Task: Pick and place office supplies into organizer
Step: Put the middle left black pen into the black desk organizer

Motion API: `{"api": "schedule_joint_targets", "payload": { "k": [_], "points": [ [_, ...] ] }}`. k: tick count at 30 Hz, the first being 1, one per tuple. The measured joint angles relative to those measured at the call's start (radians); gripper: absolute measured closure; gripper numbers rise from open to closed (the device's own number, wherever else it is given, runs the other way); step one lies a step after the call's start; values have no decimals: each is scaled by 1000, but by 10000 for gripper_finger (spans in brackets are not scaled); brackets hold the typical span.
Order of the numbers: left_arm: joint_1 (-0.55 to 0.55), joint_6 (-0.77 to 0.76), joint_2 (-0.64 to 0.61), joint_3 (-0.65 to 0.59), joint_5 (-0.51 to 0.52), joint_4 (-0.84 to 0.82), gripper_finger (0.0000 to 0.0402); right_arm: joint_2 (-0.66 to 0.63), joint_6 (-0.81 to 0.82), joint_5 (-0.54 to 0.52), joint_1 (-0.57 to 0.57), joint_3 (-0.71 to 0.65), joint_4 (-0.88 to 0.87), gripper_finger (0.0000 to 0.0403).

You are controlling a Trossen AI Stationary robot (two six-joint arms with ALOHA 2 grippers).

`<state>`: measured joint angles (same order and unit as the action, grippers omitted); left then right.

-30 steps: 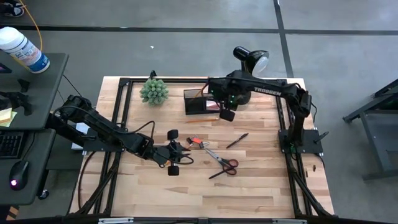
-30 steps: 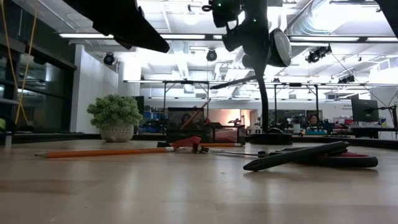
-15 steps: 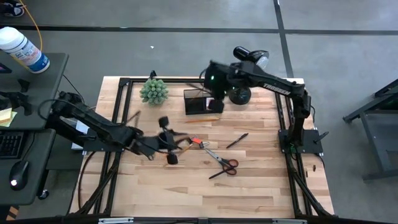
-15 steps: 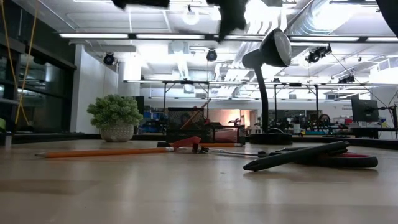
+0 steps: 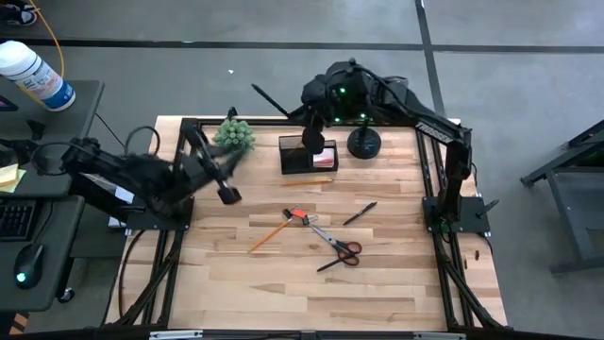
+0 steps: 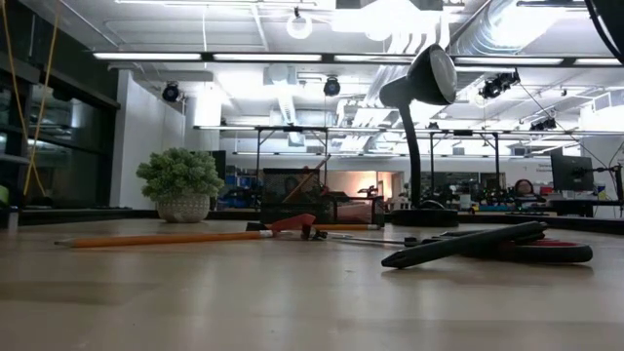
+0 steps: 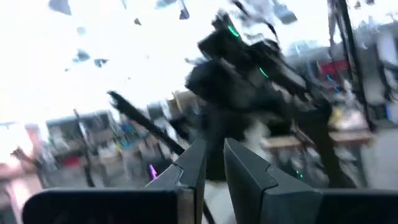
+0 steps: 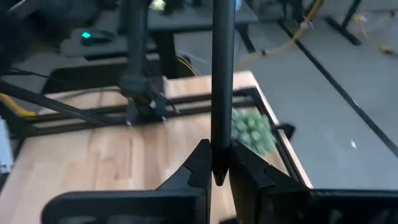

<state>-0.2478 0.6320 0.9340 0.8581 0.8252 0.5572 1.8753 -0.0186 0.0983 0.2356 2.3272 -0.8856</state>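
Observation:
My right gripper is raised above the black organizer and shut on a thin black pen, which slants out toward the table's far left. My left gripper is raised over the table's left part, beside the plant. Its fingers stand close together and I see nothing between them. An orange pencil, a small red piece, red-handled scissors and a second black pen lie flat on the table. A pink pad sits in the organizer. My right gripper pinches the pen near one end between its two fingers, which lie across it. The rest of the pen sticks out past the fingers. It is lifted clear of the table and the organizer.
A green spiky plant stands at the far left. The black lamp's base is right of the organizer, and its head shows in the low view. Another orange pencil lies in front of the organizer. The near half of the table is bare wood.
My left gripper has risen from over the pencil at the table's middle, gone toward the left edge and tipped from pointing down to about level; the pencil stays on the table. My right gripper has risen above the organizer and tipped up toward level, still shut.

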Motion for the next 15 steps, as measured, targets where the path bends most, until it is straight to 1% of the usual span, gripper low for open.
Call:
{"api": "schedule_joint_targets", "payload": {
  "k": [2, 4, 6, 11, 15],
  "points": [
    [35, 79, -1, 0, -18, 55, 355, 2, -19, 14, -19, 0, 43, 377],
    [66, 108, -1, -1, -24, 69, 355, 3, -25, 17, -36, 0, 77, 377],
    [95, 95, -2, -1, -56, 72, 355, 3, -28, 19, -49, 0, 109, 377],
    [171, 26, 4, -1, -177, 72, 355, 8, -34, 19, -67, 0, 169, 377],
    [213, -10, 12, -1, -252, 78, 355, 19, -62, 18, -75, 0, 175, 377]
  ]
}}
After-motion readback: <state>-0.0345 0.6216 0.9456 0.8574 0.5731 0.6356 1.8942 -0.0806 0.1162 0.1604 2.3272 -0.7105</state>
